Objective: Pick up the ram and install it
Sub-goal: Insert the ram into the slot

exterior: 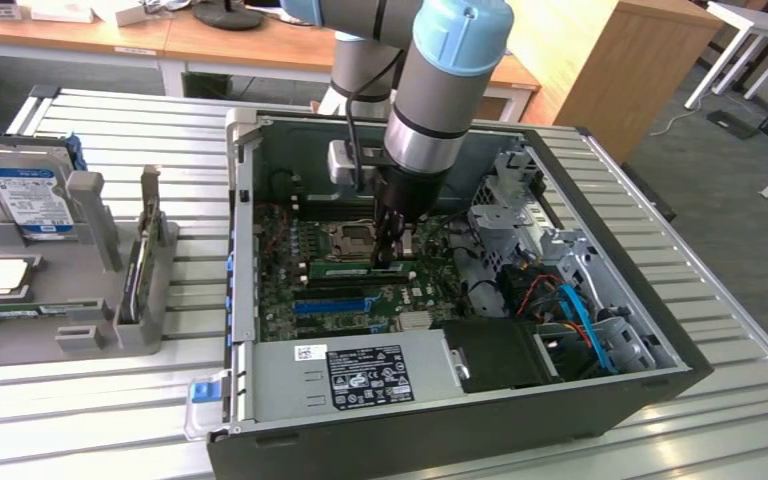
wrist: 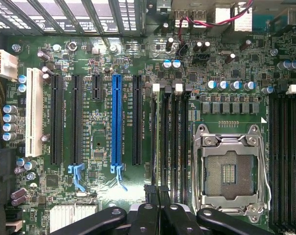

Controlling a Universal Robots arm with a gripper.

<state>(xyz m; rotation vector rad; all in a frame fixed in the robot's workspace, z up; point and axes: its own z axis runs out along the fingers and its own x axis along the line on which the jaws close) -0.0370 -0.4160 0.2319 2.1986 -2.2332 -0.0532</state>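
Fingers point(wrist: 151, 193) of my gripper point(wrist: 160, 189) sit pressed together over the thin green circuit-board ram stick point(exterior: 351, 268), likely light, stiff, fragile: best gripped by its long edges.

Wooden desks point(exterior: 224, 45) behind; wooden cabinet point(exterior: 598, 70); grey floor point(exterior: 724, 190); white table point(exterior: 758, 20) at exterior view's right.

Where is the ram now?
Exterior view: the ram sits inside the computer case, on the motherboard beside the CPU socket, under the shut gripper.

Ram point(exterior: 348, 268): thin, long green circuit-board stick with a small white label. Upright on its long edge over the motherboard point(exterior: 418, 295), just beside the processor socket point(exterior: 353, 238). Hand point(exterior: 387, 258) pinches its top edge.
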